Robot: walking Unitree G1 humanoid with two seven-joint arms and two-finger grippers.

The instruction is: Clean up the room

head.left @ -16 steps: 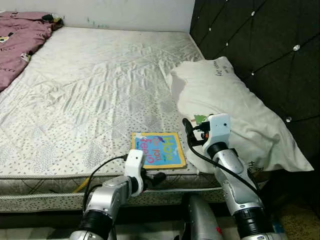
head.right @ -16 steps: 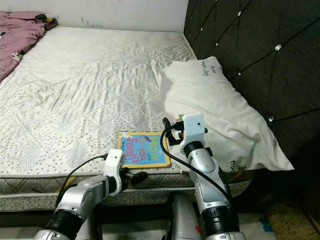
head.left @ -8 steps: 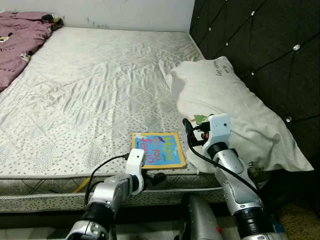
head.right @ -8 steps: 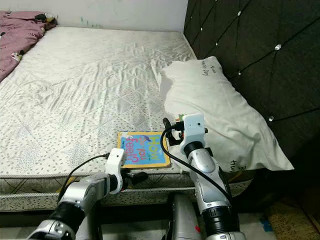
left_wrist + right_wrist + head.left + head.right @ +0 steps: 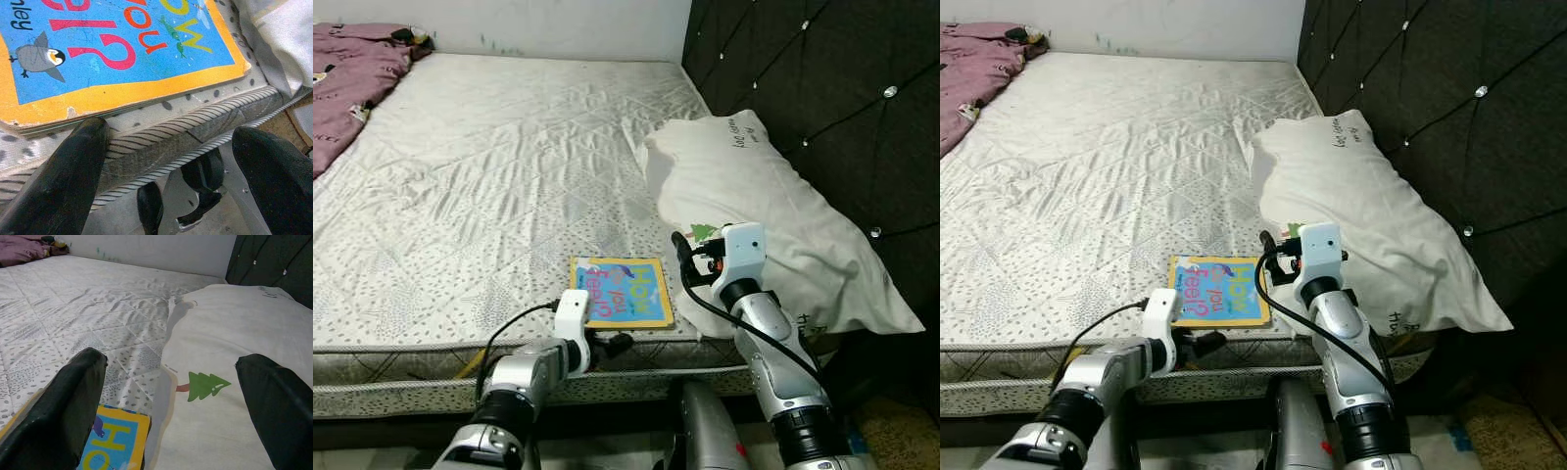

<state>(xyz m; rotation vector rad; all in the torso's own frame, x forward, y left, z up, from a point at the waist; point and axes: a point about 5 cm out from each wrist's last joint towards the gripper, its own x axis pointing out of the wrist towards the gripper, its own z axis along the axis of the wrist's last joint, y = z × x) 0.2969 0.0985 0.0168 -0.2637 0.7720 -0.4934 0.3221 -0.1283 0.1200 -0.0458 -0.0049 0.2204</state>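
A book (image 5: 622,292) lies flat at the near edge of the mattress (image 5: 489,186), just beside a pillow (image 5: 759,206). The left gripper (image 5: 166,166), fingers wide, sits at the mattress edge just below the book. The right gripper (image 5: 171,406), fingers also wide, hovers above the book's pillow-side edge.

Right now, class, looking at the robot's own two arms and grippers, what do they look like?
Both arms are silver, jointed metal segments with black collars. Each wrist carries a white, boxy housing, and a black cable loops along each forearm. The left gripper and right gripper each have two long, rounded black fingers. The right wrist housing shows small red marks.
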